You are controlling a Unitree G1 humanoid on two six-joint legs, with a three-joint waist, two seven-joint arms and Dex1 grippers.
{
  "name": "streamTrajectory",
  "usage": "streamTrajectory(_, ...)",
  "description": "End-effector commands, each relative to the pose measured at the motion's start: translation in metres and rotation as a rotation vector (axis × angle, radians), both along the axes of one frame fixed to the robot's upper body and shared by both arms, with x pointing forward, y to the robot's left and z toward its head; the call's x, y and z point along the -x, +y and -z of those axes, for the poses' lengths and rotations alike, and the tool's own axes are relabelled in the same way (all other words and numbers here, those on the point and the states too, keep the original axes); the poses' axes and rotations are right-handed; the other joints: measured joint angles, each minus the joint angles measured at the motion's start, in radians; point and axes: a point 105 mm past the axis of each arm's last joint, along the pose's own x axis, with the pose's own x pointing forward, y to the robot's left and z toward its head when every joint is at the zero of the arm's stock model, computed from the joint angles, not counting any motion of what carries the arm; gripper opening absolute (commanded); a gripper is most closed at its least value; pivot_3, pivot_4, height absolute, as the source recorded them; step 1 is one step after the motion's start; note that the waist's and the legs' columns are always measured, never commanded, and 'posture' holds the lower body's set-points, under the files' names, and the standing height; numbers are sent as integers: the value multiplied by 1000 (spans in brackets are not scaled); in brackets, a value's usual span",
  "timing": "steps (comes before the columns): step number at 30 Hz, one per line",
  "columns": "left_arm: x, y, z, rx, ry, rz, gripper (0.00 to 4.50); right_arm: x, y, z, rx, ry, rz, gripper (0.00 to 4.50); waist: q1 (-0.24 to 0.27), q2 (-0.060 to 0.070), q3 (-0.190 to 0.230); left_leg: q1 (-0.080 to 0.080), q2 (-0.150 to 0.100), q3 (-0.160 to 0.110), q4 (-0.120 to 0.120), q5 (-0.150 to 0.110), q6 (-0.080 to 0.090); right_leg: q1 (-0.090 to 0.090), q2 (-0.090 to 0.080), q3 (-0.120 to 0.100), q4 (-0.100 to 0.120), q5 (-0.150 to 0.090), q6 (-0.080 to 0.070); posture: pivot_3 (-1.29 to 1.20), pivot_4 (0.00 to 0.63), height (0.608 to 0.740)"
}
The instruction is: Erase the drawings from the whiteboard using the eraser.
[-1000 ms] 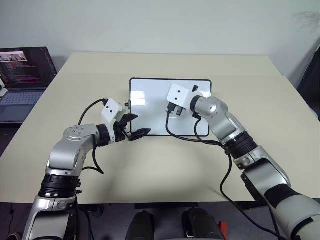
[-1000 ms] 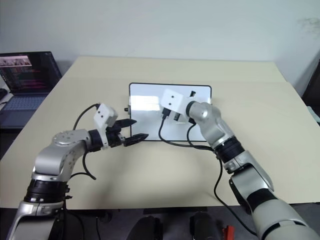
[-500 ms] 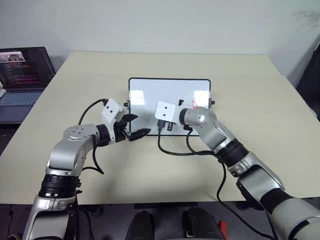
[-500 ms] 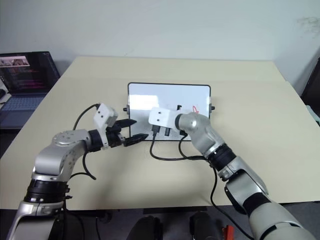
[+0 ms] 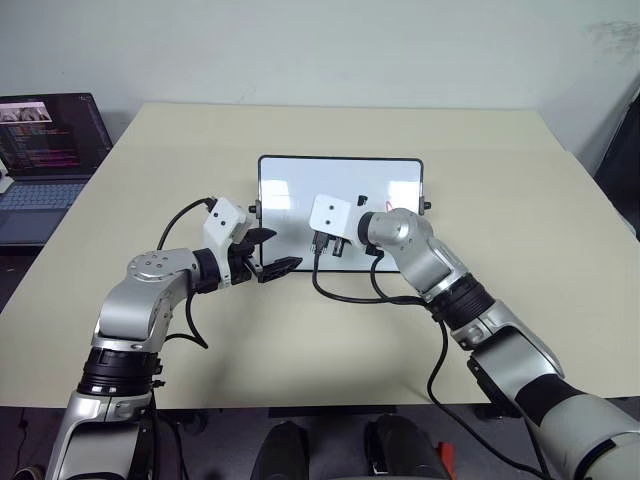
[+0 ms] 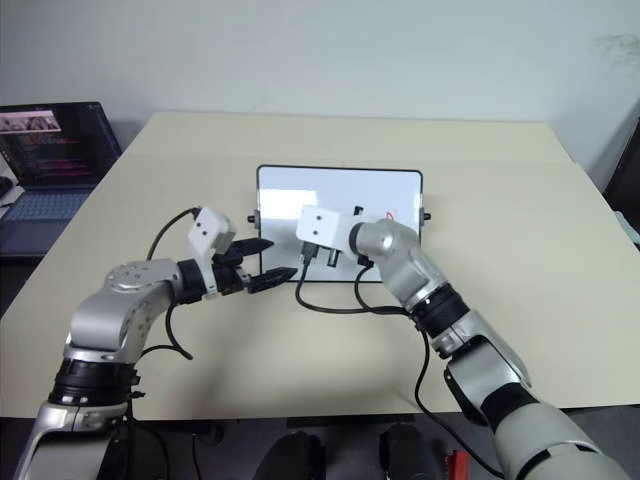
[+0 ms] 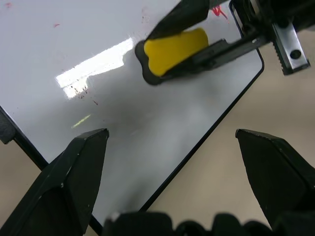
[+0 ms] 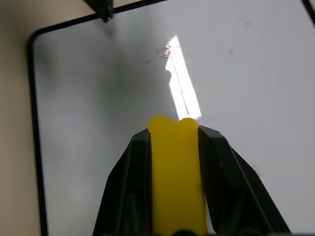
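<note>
Nearest, the left gripper [image 5: 279, 251] hangs just off the near left corner of the whiteboard [image 5: 290, 215], its two black fingers [image 7: 74, 177] spread wide apart with nothing between them. Beside it, over the board's near middle, the right gripper [image 8: 173, 135] is clamped tight on the eraser [image 7: 172, 48] — the yellow block sits squeezed between both fingers, its black underside facing the white surface; whether it touches the board cannot be told. Faint reddish specks and grey smudges [image 7: 81, 90] lie on the board near a bright glare streak. A bit of the red drawings [image 5: 388, 206] shows just past the right wrist, toward the board's right side. Black cables loop from both wrists down onto the table [image 5: 320, 340], a plain pale beige top that carries nothing else but the board. Farther off to the left, on a separate lower surface, an open laptop [image 5: 45, 140] shows lines of coloured text on a dark screen — too small to read. No brand or label can be read anywhere. Behind the table runs a plain pale wall [image 5: 320, 50].
</note>
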Motion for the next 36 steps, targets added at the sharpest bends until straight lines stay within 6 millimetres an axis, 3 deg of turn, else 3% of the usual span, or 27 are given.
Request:
streamTrajectory(1, -1, -6, -14, 15, -49, 28, 4500, -8, -13, -27, -203, -9, 100, 979, 0, 0, 0, 0, 0, 0, 0, 0, 0, 0, 0, 0, 0, 0, 0, 0, 150, 740)
streamTrajectory(5, -1, -7, -16, 18, -56, 36, 4500, 5, -24, -59, -450, 63, 98, 979, 4, 0, 1, -3, 0, -1, 0, 0, 0, -2, 0, -1, -1, 0, 0, 0, 150, 740)
streamTrajectory(9, -2, -9, -19, 25, -72, 43, 4500, 34, -41, -72, -591, 167, 64, 978, 4, 0, 1, -4, 0, -1, 0, -1, -1, -2, -1, -1, -1, -1, 1, 0, 150, 740)
streamTrajectory(10, -2, -10, -19, 30, -73, 46, 4500, 40, -44, -72, -597, 186, 55, 978, 4, 0, 1, -4, 0, -1, -1, -1, -2, -2, -1, -1, -2, -1, 1, 0, 150, 740)
streamTrajectory(14, 0, -23, -23, 59, -96, 79, 4500, 74, -100, -54, -612, 201, 157, 978, 16, 0, 1, -5, -2, -3, 0, -3, -2, -1, -3, -4, -3, -4, 3, 0, 150, 740)
streamTrajectory(20, 1, -30, -19, 77, -86, 93, 4500, 88, -142, -22, -597, 158, 362, 978, 1, 0, 1, -3, -2, 0, 0, -4, -2, -1, -3, 0, -1, -5, 4, 0, 150, 740)
streamTrajectory(25, 1, -39, -21, 96, -91, 122, 4500, 94, -149, -3, -608, 130, 429, 977, -1, 0, 1, -2, -1, 0, 0, -3, -2, -1, 2, 0, -1, -6, 6, 0, 150, 740)
streamTrajectory(36, -7, -49, -31, 125, -130, 132, 4500, 85, -133, -13, -609, 51, 402, 977, 2, 0, 1, -3, -2, 0, 0, -3, -2, -1, 4, 1, -1, -7, 8, 0, 150, 740)
